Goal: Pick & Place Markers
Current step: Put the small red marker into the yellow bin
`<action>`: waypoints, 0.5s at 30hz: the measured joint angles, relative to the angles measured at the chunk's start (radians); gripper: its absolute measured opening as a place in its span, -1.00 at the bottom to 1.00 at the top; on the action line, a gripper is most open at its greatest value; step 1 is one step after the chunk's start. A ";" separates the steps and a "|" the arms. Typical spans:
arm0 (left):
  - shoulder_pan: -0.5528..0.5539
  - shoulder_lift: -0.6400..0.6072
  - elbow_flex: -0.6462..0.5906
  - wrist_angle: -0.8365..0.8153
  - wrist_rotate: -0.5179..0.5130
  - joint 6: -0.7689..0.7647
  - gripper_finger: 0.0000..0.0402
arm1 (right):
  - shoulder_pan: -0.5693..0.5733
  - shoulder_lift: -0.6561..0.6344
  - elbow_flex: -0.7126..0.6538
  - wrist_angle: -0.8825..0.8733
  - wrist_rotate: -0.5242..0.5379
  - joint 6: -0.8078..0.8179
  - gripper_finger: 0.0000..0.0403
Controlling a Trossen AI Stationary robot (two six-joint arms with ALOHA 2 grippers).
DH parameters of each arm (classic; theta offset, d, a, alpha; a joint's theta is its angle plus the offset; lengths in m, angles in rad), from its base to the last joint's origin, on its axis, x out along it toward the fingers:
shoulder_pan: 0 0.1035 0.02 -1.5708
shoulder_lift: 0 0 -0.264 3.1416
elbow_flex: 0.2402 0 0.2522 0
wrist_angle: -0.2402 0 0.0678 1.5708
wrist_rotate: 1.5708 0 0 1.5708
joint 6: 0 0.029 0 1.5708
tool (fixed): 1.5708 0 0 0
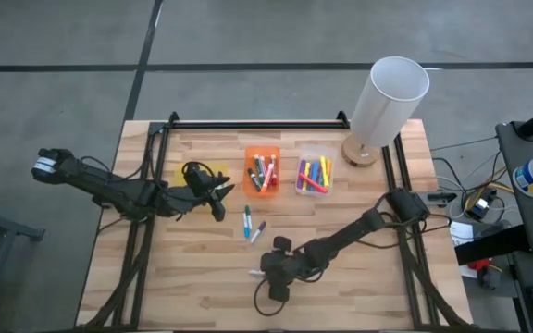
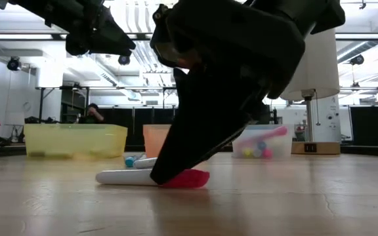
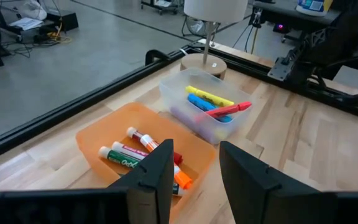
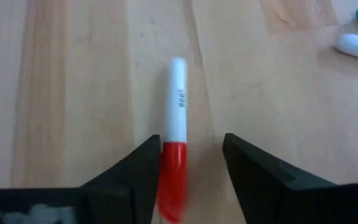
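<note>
A white-barrelled marker with a red cap [image 4: 178,106] lies flat on the wood near the table's near edge [image 1: 257,272]. My right gripper [image 4: 191,177] is open and low over it, one finger on each side of the capped end. Three more markers [image 1: 246,220] [image 1: 258,229] lie loose mid-table. Several others sit in the orange bin [image 1: 262,171] and the clear bin [image 1: 313,176]. My left gripper [image 3: 194,180] is open and holds nothing; it hovers beside the yellow bin [image 1: 202,173], facing the orange bin [image 3: 135,149]. My right gripper points down with its fingers astride the marker's red cap [image 4: 173,180], lying along the pen. One finger [image 4: 143,177] stands right against the cap. I cannot tell whether it touches. The marker lies flat on the table [image 2: 130,177].
A lamp with a white shade [image 1: 391,92] stands at the far right corner. Black frame rails [image 1: 248,123] run along the far edge and both sides. Bare wood lies left of and in front of the right gripper. People and equipment show in the room behind.
</note>
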 joint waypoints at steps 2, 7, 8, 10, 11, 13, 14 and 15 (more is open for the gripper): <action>0.000 0.000 0.000 0.000 0.000 0.000 -0.39 | 0.000 0.000 0.000 -0.016 0.011 -0.007 -0.25; 0.000 0.000 0.000 0.000 0.000 0.000 -0.39 | 0.000 0.000 -0.001 -0.028 0.014 -0.049 -0.55; 0.000 0.000 0.000 0.001 0.000 0.000 -0.39 | 0.000 0.000 -0.001 -0.029 0.014 -0.058 -0.60; 0.000 0.000 0.000 0.002 0.000 0.000 -0.39 | -0.001 -0.001 -0.002 -0.030 0.001 -0.080 -0.69; 0.000 0.000 0.000 0.003 0.000 0.000 -0.39 | -0.003 -0.002 -0.003 -0.030 -0.008 -0.092 -0.73; 0.000 0.000 0.000 0.003 0.000 0.000 -0.39 | -0.003 -0.002 -0.005 -0.031 -0.012 -0.102 -0.78; 0.000 0.000 0.000 0.003 0.000 0.000 -0.39 | -0.005 -0.002 -0.005 -0.033 -0.011 -0.102 -0.79; 0.000 0.000 0.000 0.003 0.000 0.000 -0.39 | -0.009 -0.002 -0.005 -0.035 -0.013 -0.103 -0.81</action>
